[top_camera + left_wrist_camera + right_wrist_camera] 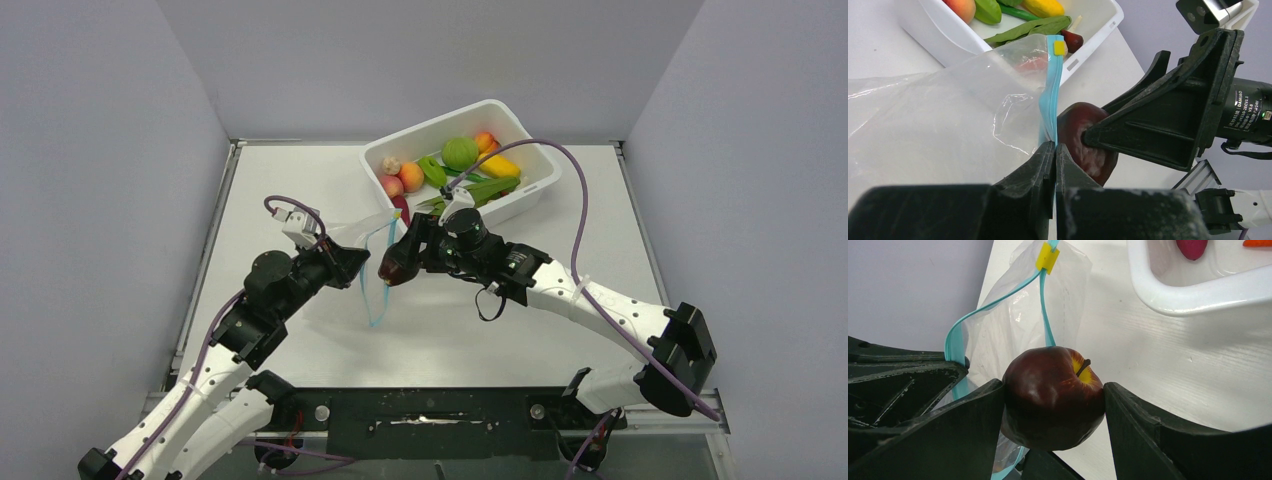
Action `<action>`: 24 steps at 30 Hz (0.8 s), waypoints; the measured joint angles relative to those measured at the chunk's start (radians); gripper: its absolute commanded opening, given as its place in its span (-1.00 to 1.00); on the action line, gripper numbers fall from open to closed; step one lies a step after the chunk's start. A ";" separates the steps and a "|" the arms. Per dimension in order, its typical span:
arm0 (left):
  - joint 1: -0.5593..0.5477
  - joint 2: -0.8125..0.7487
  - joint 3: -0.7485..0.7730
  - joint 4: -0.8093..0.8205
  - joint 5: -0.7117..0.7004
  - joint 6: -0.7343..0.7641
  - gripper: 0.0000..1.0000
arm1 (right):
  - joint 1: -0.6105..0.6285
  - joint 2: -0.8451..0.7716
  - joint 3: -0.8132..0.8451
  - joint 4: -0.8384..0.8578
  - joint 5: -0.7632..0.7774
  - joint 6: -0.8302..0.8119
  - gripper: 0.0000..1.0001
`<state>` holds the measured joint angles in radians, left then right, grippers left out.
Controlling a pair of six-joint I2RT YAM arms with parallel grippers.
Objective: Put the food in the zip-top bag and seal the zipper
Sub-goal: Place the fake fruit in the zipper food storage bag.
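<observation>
The right gripper (399, 263) squeezes a dark red apple (1050, 397) between its two fingers. The apple sits just beside the open mouth of the zip-top bag (943, 120). The left gripper (1055, 156) pinches the blue zipper (1050, 92) tight. To get into the bag, the apple must go sideways, toward the left gripper.

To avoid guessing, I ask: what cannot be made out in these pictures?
Top view: how wide the zip-top bag mouth opens; too small, apple overlaps it.
Left wrist: most of the apple; the right gripper finger hides it.
Right wrist: most white tub contents; top edge cuts them off.
</observation>
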<state>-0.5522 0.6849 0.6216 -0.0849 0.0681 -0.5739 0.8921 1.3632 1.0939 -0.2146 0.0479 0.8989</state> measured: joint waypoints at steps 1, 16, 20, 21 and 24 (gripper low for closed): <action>0.000 0.000 0.000 0.000 0.000 0.001 -1.00 | 0.000 -0.001 0.000 -0.006 0.009 0.000 -0.13; 0.000 0.044 -0.028 0.015 0.017 -0.005 -1.00 | 0.012 -0.117 -0.040 0.055 0.027 0.042 -0.18; 0.000 0.044 -0.038 0.020 0.026 -0.015 -1.00 | 0.012 -0.154 -0.067 0.149 -0.003 0.064 -0.18; 0.000 0.043 -0.039 0.022 0.029 -0.018 -1.00 | 0.012 -0.153 -0.074 0.177 -0.016 0.070 -0.18; 0.000 0.043 -0.040 0.023 0.042 -0.026 -1.00 | 0.012 -0.137 -0.089 0.224 -0.045 0.080 -0.18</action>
<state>-0.5522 0.7277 0.5819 -0.0620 0.1104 -0.5999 0.9043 1.2266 1.0046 0.0090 0.0029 0.9794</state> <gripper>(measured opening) 0.015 0.672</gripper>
